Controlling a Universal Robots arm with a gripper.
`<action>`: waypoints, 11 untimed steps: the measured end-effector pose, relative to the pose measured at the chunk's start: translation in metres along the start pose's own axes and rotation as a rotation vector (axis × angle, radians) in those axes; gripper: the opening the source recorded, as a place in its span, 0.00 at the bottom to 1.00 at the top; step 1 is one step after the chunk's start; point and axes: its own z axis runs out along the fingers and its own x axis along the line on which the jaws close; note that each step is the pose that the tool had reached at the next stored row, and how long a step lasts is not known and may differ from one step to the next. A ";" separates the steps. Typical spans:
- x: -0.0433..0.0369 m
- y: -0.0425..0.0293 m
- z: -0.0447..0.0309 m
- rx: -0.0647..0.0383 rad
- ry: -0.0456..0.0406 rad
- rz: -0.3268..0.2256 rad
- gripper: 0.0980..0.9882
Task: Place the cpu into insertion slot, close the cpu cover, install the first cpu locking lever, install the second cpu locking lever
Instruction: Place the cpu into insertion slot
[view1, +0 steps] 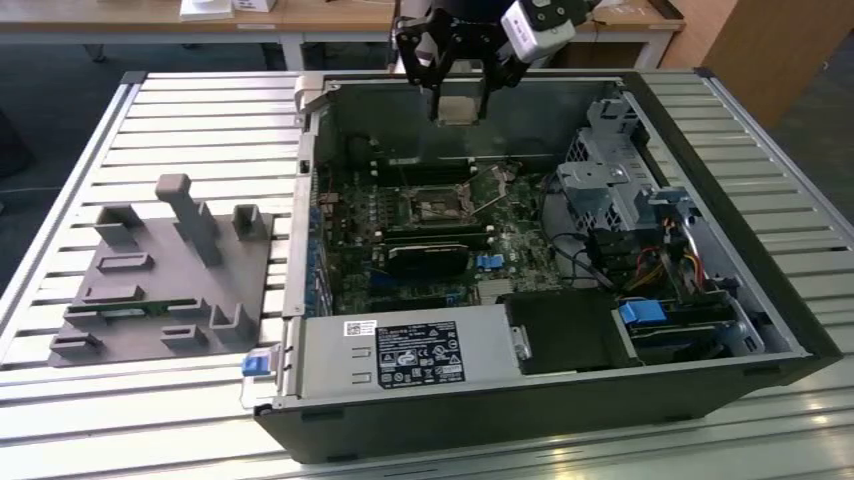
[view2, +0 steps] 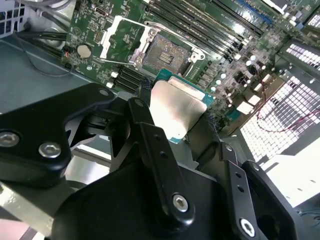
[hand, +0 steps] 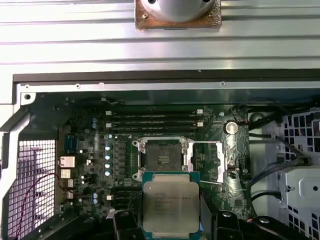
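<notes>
My gripper (view1: 457, 100) hangs above the far side of the open computer case (view1: 310, 150), shut on the cpu (view1: 457, 108), a flat square chip with a silvery top. In both wrist views the cpu (view2: 177, 112) (hand: 170, 205) sits between the black fingers (view2: 142, 107) (hand: 122, 222), held by its edges. Below it on the green motherboard (hand: 90, 165) lies the empty insertion slot (hand: 160, 159) (view2: 166, 52) (view1: 434, 208). The cpu cover (hand: 206, 161) (view2: 124, 42), a thin silver frame, is swung open beside the slot. A thin locking lever (view1: 495, 198) stands up next to the slot.
The case lies on a slatted metal table (view1: 200, 120). Inside are a labelled power supply (view1: 400, 355), a drive cage with cables (view1: 627, 195) and memory slots (hand: 155, 120). A grey fixture block (view1: 160, 270) sits at the exterior view's left.
</notes>
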 end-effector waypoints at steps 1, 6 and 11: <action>0.0000 0.0000 0.0000 0.000 -0.0012 0.014 0.50; 0.0000 -0.0001 0.0007 -0.002 -0.0092 0.104 0.50; 0.0020 -0.0002 0.0013 -0.003 -0.0152 0.170 0.50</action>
